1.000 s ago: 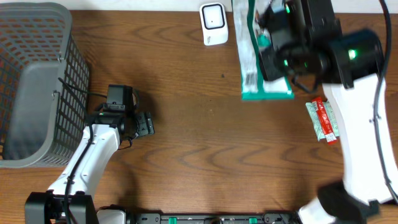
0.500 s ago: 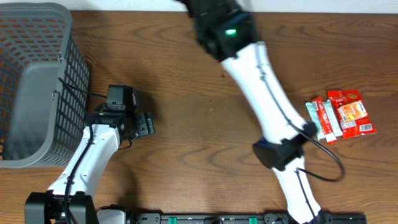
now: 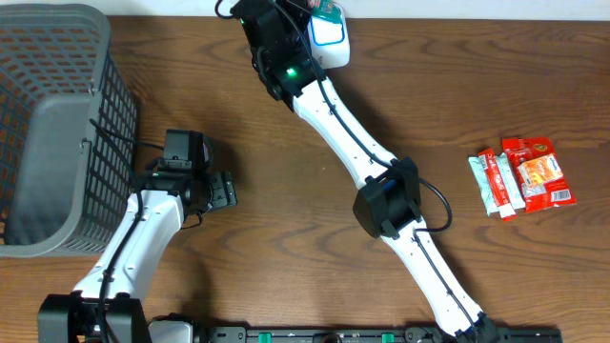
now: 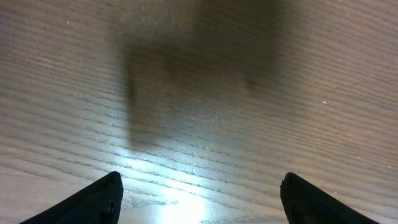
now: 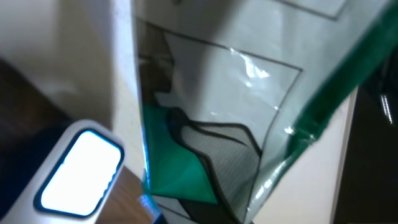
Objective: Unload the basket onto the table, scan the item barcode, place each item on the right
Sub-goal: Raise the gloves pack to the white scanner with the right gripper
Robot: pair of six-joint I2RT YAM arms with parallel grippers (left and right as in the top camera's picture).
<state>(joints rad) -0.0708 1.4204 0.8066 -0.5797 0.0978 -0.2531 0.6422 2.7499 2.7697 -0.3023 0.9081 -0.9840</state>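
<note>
The right end effector [image 3: 307, 10] is clamped on the green-and-white packet [image 5: 249, 124] at the far edge, just above the lit scanner [image 5: 78, 171]. The left end effector [image 4: 199, 193] hangs wide over the tabletop [image 4: 199, 93].

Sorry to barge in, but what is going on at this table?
The right gripper is shut on a green-and-white packet and holds it close to the white scanner at the far edge. The left gripper hangs open above the table beside the grey basket, holding nothing. More snack packets lie at the right.
</note>
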